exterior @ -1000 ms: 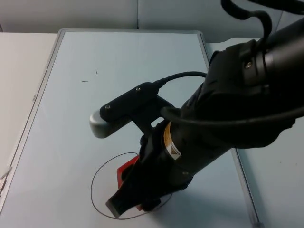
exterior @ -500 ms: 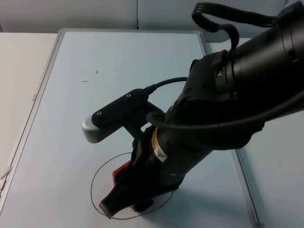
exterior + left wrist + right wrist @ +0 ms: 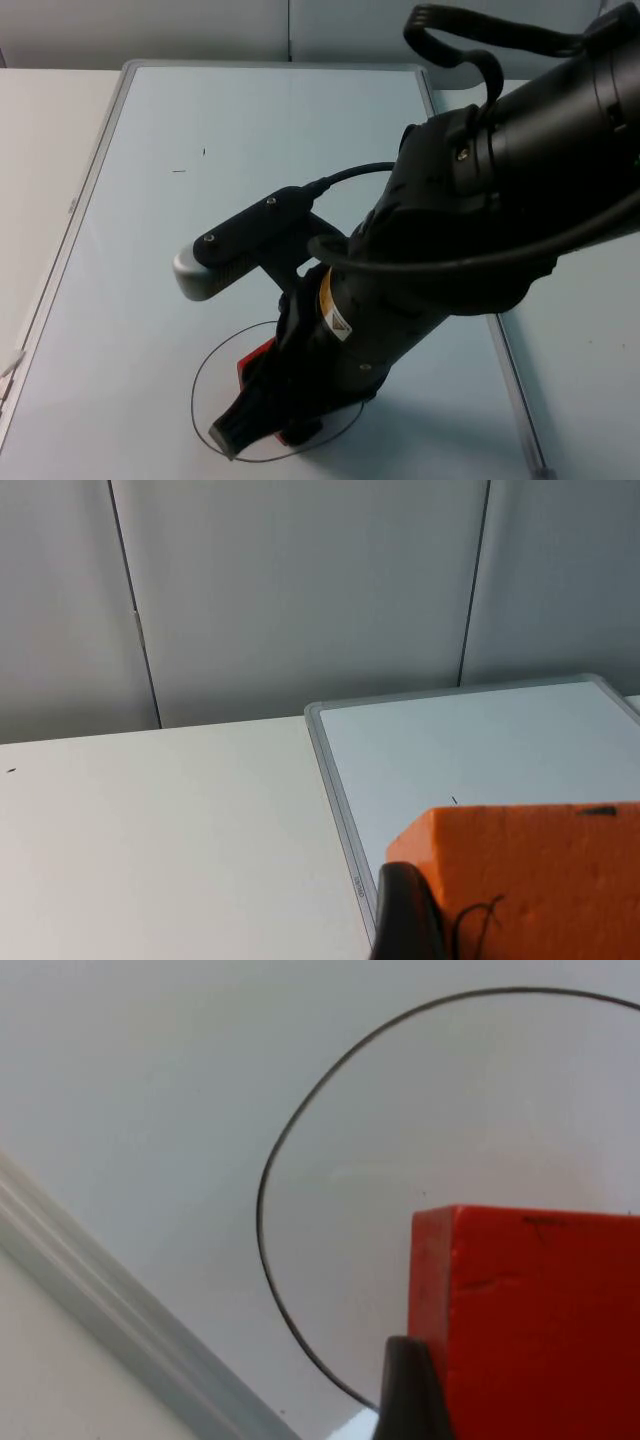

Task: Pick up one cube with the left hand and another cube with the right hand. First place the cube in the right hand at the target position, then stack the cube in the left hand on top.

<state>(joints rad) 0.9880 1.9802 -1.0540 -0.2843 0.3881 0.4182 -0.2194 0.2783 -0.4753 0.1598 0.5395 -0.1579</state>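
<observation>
My right pincer [image 3: 262, 415] pinches the red cube [image 3: 530, 1310] low inside the drawn circle [image 3: 300, 1140], where it belongs. My left pincer [image 3: 405, 920] waits, pinching the orange cube [image 3: 520, 875] for stacking.

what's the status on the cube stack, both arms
Right gripper down inside the drawn circle, shut on the red cube. Left gripper waits, shut on the orange cube, over the whiteboard edge. Nothing in the way.

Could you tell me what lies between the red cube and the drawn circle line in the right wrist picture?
Nothing: between the red cube and the circle line, the right wrist view shows bare whiteboard.
</observation>
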